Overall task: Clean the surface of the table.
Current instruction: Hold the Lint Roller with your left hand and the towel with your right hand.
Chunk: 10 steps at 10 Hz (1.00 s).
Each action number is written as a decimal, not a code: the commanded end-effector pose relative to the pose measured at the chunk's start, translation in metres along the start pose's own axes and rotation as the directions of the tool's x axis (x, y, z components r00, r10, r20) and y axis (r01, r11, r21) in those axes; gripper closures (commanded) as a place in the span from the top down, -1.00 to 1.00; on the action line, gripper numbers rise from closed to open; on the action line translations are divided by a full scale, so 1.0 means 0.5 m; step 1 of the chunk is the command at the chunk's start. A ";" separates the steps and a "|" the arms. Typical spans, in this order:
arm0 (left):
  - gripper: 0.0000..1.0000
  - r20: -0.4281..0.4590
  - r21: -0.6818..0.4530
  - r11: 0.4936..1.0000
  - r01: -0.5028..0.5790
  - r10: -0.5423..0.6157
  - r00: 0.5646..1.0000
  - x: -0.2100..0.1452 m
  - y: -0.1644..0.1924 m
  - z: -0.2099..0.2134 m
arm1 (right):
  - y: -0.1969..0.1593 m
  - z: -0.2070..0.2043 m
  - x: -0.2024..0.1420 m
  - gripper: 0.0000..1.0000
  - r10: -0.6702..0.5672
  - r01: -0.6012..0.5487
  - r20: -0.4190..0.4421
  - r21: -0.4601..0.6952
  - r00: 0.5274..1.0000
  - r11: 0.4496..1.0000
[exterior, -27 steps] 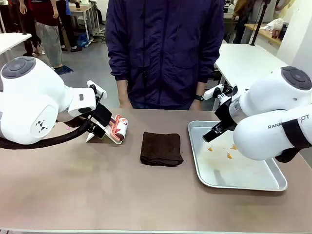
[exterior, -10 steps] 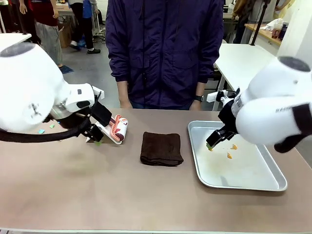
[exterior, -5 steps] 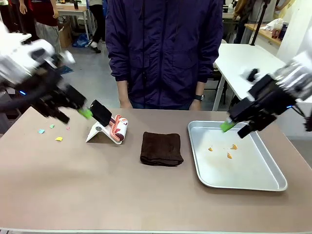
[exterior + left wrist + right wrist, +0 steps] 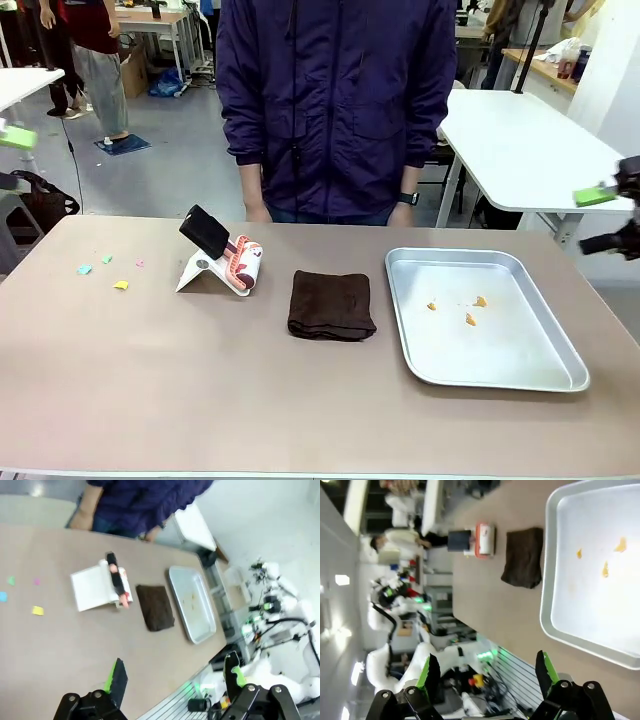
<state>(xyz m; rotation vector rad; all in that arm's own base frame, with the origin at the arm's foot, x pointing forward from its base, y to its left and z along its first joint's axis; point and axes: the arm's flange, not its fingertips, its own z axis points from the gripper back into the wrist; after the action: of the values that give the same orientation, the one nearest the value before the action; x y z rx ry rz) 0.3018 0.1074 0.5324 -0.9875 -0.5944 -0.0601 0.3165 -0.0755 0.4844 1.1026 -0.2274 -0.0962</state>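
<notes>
Now that both arms have swung clear of the table [image 4: 300,400], which half a second ago they still hung over at either end, the whole brownish top lies open right in front of the person [image 4: 335,110]. Left gripper [image 4: 176,676] is high above the near edge, jaws spread wide, nothing in them; right gripper [image 4: 487,672] likewise released and empty, off past the tray [image 4: 560,378]. Nothing on the surface has shifted: folded brown cloth [image 4: 331,304] still mid-table, white stand [image 4: 200,272] with its black-and-red item beside it, orange crumbs [image 4: 468,319] in the tray. Coloured paper scraps [image 4: 120,285] sit loose at the left end. My read: cleaning hasn't started, this looks like a pull-back to survey. Cloth is untouched, so a grab there seems the likely opener, scraps being the obvious target.
</notes>
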 end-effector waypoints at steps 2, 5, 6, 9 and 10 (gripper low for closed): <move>1.00 0.150 -0.042 0.995 -0.085 0.091 0.985 -0.134 0.093 0.019 | -0.140 0.053 -0.021 1.00 -0.106 0.091 0.110 0.130 0.988 0.987; 1.00 0.212 -0.017 0.986 -0.163 0.163 0.964 -0.206 0.105 -0.039 | -0.231 0.109 -0.025 1.00 -0.197 0.157 0.188 0.205 0.962 0.966; 1.00 0.227 0.000 0.986 -0.167 0.163 0.960 -0.223 0.113 -0.050 | -0.246 0.122 -0.030 1.00 -0.199 0.154 0.208 0.213 0.958 0.965; 1.00 0.191 -0.018 0.983 -0.183 0.183 0.964 -0.021 0.148 0.085 | -0.245 0.129 -0.024 1.00 -0.230 0.197 0.186 0.180 0.955 0.964; 1.00 0.191 -0.018 0.983 -0.183 0.183 0.964 -0.021 0.148 0.085 | -0.245 0.129 -0.024 1.00 -0.230 0.197 0.186 0.180 0.955 0.964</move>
<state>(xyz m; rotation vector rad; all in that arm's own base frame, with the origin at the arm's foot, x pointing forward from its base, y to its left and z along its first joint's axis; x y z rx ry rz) 0.3004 0.1789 0.4851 -1.0396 -0.6596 0.2212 0.2950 -0.1859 0.3977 1.2699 -0.3055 -0.4039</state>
